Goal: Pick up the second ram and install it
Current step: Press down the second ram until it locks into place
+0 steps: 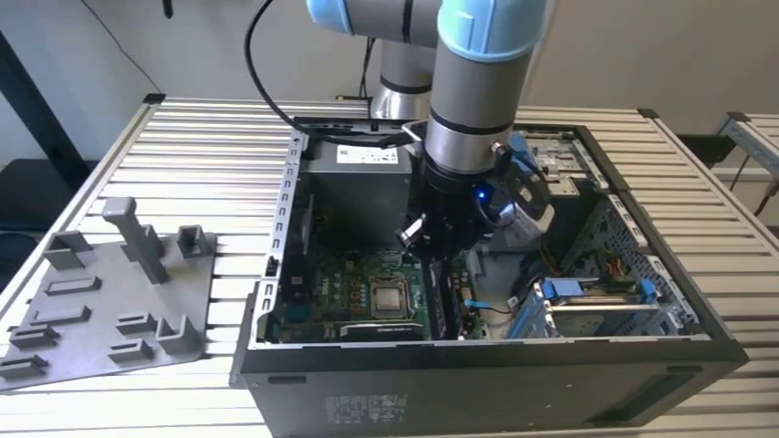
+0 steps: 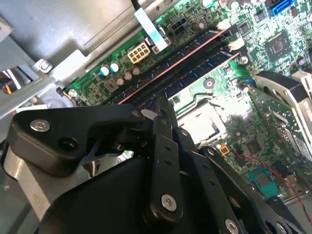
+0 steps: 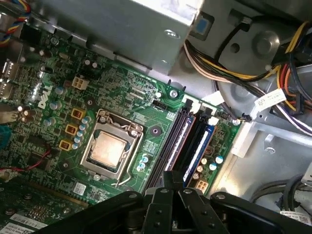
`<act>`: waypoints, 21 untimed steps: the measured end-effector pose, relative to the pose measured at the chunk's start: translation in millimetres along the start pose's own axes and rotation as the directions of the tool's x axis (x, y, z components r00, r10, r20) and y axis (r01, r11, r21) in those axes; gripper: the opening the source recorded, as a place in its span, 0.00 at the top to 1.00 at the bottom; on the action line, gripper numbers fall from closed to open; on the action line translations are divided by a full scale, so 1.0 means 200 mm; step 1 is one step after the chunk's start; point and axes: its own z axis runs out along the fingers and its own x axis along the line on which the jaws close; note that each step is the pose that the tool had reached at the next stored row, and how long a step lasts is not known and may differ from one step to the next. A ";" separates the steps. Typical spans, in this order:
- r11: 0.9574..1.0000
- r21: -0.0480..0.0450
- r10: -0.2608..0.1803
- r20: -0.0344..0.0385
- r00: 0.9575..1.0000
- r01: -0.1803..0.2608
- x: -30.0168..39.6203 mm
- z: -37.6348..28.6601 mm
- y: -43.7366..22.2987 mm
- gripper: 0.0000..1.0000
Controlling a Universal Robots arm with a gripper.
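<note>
Black claw [image 3: 168, 183] clenched above the slots, inside the open metal computer case [image 1: 487, 365].
Second ram [image 3: 176, 146], a thin dark stick, sits upright in the motherboard [image 3: 122, 92] slot.

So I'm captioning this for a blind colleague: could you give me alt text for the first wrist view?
The black end effector hangs just above the memory slots of a green motherboard inside an open computer case. A bare metal processor sits in its socket beside the slots, and bundled cables run past the board's far corner.
</note>
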 end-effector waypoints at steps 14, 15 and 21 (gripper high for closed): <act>0.982 0.001 -0.190 0.010 0.982 0.190 0.009 0.008 0.003 0.89; 0.979 0.001 -0.204 0.011 0.979 0.204 0.009 0.009 0.004 0.89; 0.950 0.002 -0.312 0.018 0.950 0.312 0.014 0.019 0.007 0.89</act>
